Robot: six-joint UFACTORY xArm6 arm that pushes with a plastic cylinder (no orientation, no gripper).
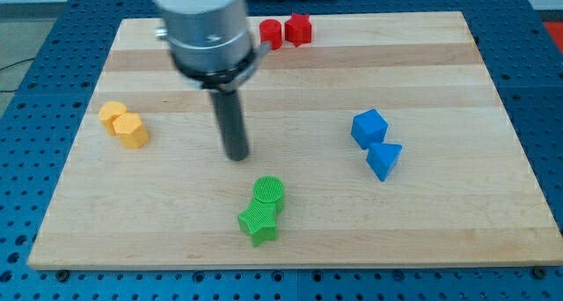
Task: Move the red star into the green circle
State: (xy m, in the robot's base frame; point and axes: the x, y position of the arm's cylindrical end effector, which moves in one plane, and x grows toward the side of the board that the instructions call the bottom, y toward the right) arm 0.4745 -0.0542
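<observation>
— Where's the red star?
— Near the desk's top edge, flat, its left side touching a red block.
— And the green circle?
— Low in the view, centre, a ribbed round block touching a green star at its lower left. Well apart.

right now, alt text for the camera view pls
My tip sits mid-board, above the green circle and green star. The red star waits at the top edge beside another red block; yellow blocks left, blue blocks right.
</observation>
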